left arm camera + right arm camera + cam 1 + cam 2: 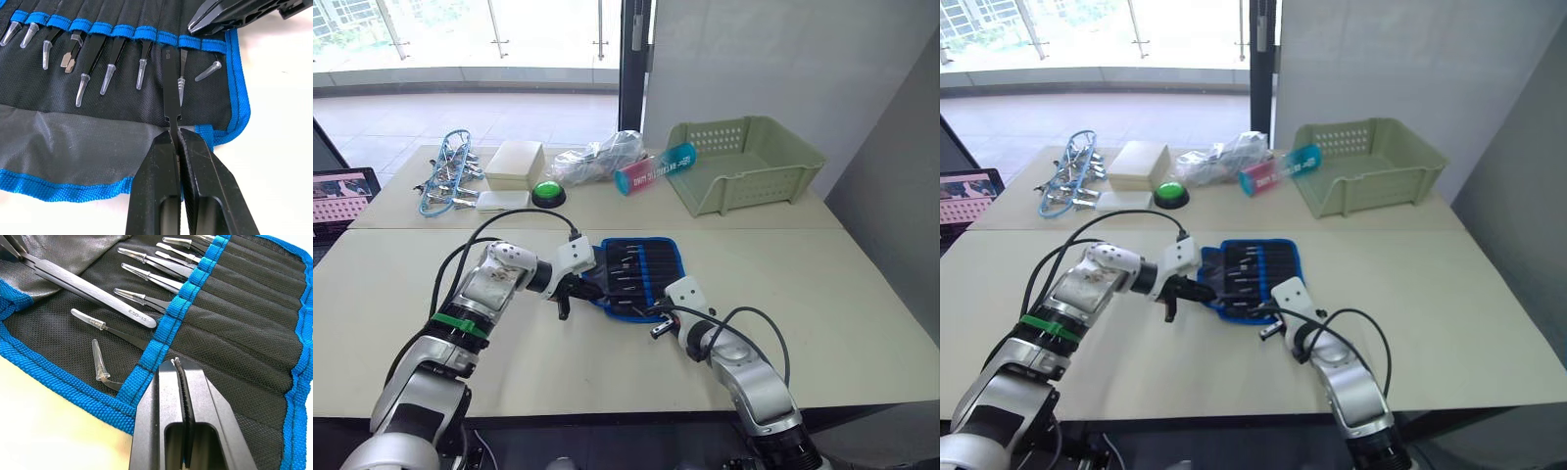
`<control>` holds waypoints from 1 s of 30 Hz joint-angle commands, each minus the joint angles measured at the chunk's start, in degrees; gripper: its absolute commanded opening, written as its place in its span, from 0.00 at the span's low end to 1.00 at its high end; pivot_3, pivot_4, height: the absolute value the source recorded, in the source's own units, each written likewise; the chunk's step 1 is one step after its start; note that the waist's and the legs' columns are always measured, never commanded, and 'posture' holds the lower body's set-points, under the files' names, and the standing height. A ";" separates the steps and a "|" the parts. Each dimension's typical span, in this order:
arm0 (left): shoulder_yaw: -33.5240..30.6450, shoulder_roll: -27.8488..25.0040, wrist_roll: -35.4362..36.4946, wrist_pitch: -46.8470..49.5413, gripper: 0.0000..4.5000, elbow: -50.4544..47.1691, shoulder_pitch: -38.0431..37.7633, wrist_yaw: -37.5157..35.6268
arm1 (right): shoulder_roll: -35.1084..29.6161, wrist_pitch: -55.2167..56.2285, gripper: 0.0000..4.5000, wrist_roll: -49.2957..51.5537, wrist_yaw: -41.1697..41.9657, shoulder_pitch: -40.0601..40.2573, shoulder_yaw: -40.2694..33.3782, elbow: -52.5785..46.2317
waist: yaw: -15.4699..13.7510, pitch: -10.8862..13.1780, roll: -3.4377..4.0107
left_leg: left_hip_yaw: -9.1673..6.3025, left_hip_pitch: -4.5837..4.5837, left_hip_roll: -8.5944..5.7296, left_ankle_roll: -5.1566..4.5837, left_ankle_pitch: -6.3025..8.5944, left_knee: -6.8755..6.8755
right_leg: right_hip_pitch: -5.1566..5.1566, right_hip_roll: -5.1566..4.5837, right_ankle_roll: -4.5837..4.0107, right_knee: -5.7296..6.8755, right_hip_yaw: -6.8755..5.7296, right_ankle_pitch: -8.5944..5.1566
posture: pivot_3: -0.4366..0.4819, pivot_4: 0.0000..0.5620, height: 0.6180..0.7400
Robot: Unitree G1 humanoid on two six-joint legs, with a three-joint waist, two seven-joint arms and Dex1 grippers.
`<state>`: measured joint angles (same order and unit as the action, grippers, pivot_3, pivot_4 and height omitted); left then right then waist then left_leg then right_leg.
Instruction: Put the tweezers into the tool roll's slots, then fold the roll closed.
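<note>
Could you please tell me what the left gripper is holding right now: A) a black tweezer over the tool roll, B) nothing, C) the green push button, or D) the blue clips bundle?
A: in the left wrist view the left gripper has its jaws shut on a black tweezer lying over the tool roll, pointing at the slots.

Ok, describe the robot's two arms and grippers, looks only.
Both arms are silver-grey metal segments with black joints and loose black cables looping alongside. The left arm wears a green band. Each wrist carries a white block. The left gripper and right gripper each have two flat, tapering black fingers.
</note>
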<state>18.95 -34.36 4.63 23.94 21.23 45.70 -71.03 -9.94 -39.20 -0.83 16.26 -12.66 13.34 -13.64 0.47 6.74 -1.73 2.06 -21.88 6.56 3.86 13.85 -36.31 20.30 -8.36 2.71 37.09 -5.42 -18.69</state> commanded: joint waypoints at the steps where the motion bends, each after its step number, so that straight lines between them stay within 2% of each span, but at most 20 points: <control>1: -0.35 0.22 -1.09 -1.09 0.01 0.56 2.34 -0.11 | -0.91 -5.20 0.00 -1.09 -1.21 3.33 0.25 5.89 | -0.05 0.00 0.00 | 0.00 0.00 0.00 0.00 0.00 0.00 | 0.00 0.00 0.00 0.00 0.00 0.00 | 0.48 0.27 0.81; 21: 3.67 1.16 -7.78 -7.37 0.01 3.24 6.60 -5.08 | -0.37 -5.46 0.00 -1.06 -1.95 4.52 0.49 4.84 | -0.35 -0.01 -0.01 | 0.00 -0.02 0.00 0.00 0.00 -0.02 | 0.00 0.00 0.01 0.00 0.00 -0.01 | 0.48 0.27 0.81; 30: 4.92 3.57 -10.46 -8.98 0.01 5.16 7.77 -4.21 | -0.10 -5.64 0.00 -0.87 -2.67 4.98 0.33 4.35 | -0.82 -0.02 -0.02 | 0.00 -0.03 0.00 -0.01 0.00 -0.04 | -0.01 0.00 0.01 -0.01 0.00 -0.01 | 0.48 0.27 0.81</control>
<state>22.65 -31.72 -4.75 16.09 26.00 51.96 -75.16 -9.27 -39.22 -0.85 14.24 -10.81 13.13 -15.17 -0.35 6.73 -1.75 2.06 -21.90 6.56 3.85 13.85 -36.36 20.28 -8.36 2.73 37.08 -5.42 -18.70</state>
